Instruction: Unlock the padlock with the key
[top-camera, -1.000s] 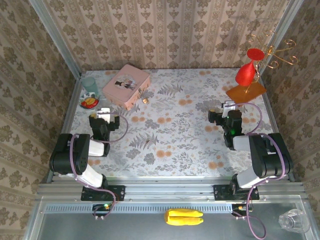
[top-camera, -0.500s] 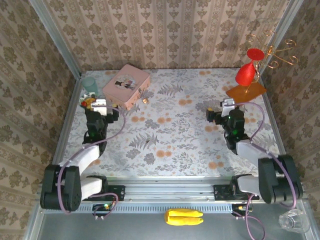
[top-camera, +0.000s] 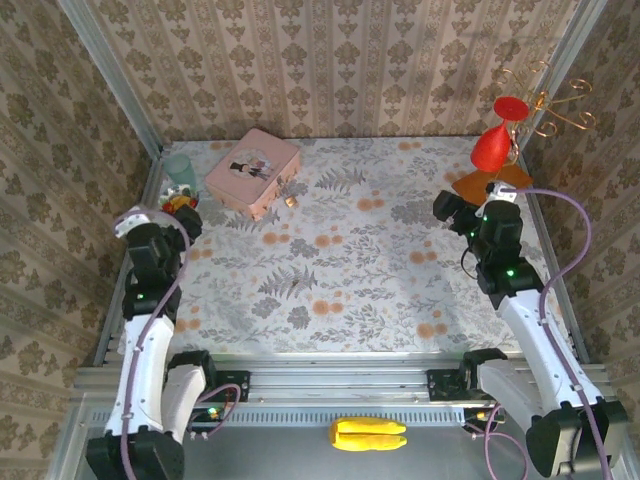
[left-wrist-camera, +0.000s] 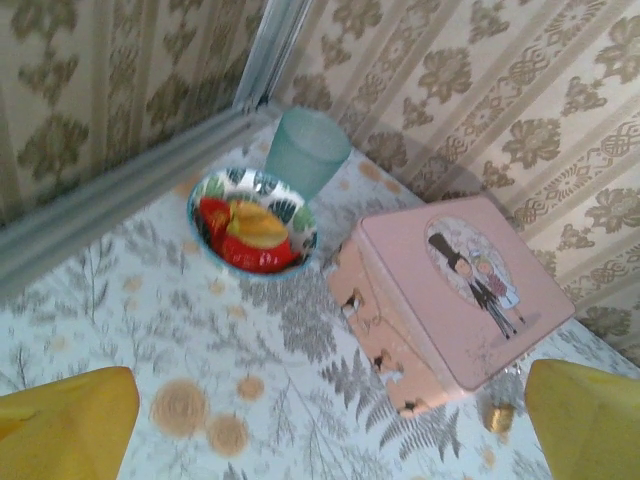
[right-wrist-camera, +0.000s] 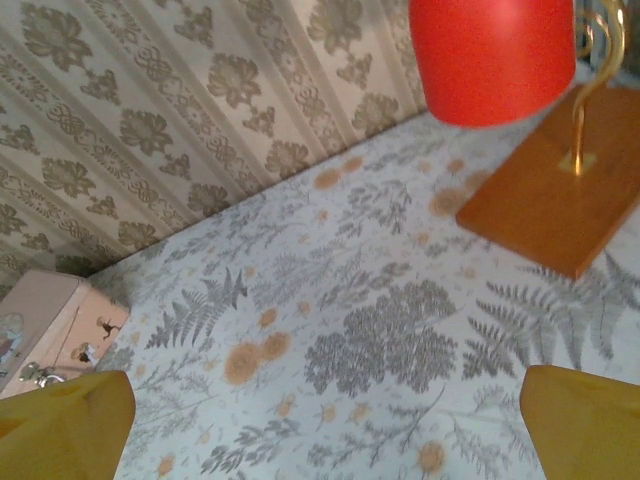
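Beside the tin (top-camera: 253, 172) edge, padlock (top-camera: 290, 200)

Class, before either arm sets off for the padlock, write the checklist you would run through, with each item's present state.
1. Left gripper open, holding nothing: ok.
2. Right gripper open, holding nothing: ok.
3. Padlock found, at a corner of the pink tin: ok.
4. Key found: cannot tell; too small to pick out.
5. Padlock locked: cannot tell at this size.
6. Fruit bowl and green cup stand apart from the padlock: ok.
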